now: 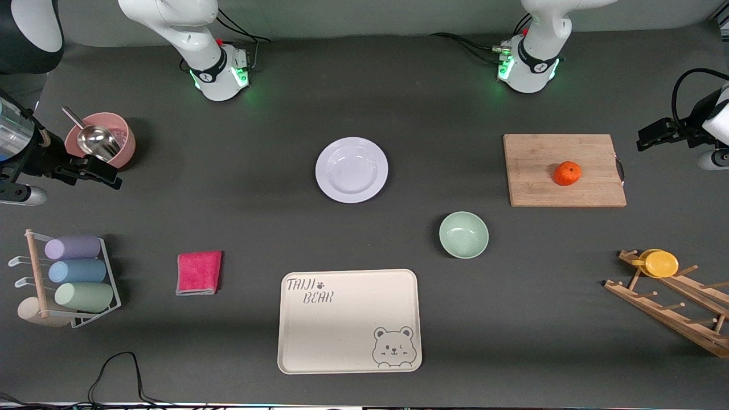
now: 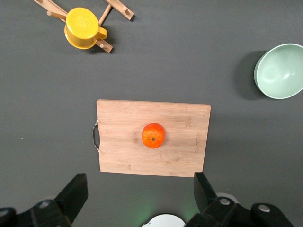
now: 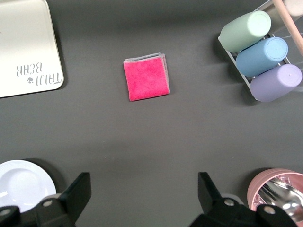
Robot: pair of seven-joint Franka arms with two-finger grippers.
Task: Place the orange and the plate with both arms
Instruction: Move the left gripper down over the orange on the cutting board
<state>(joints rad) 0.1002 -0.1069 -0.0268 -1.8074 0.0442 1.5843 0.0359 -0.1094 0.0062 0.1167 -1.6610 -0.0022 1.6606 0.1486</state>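
While both hands (image 2: 137, 198) (image 3: 142, 198) gape: orange (image 2: 153, 135), stem end up, on board (image 2: 123, 142).

The left tool (image 1: 646, 138) sits at the front picture's edge, so most of its arm is cut off. The right tool (image 1: 108, 176) hangs beside the pink cup (image 1: 117, 136), and its arm runs off the edge too.

In the right wrist view only part of the plate (image 3: 21, 184) shows, and the tray (image 3: 26, 47) is cut at the corner. The pink cup (image 3: 279, 187) is half out of that picture.

In the left wrist view the green bowl (image 2: 280, 71) is clipped at the edge, and only the tips of the wooden rack (image 2: 113, 7) show. In the front view the rack (image 1: 672, 307) runs off the edge. Its yellow cup (image 1: 659, 263) is large enough there to tell it is a cup.
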